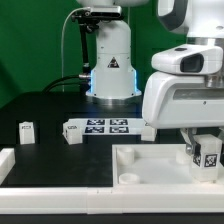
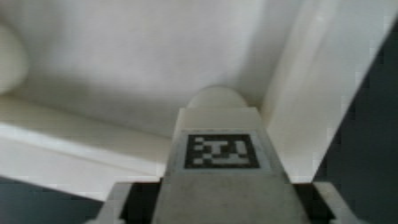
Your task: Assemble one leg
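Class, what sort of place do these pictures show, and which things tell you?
Probably a robotics lab bench: a robot arm works over a dark table, and white parts such as the leg carry printed marker tags.

One arm, mine, white, stood at the exterior view's right, wrist bent down. Gripper [image 1: 207, 156] pointed downward, low over the work surface. Fingers [image 2: 135, 203] were closed from both sides on the leg [image 2: 222, 150], tagged face toward my wrist camera. The grip was firm and the leg upright.
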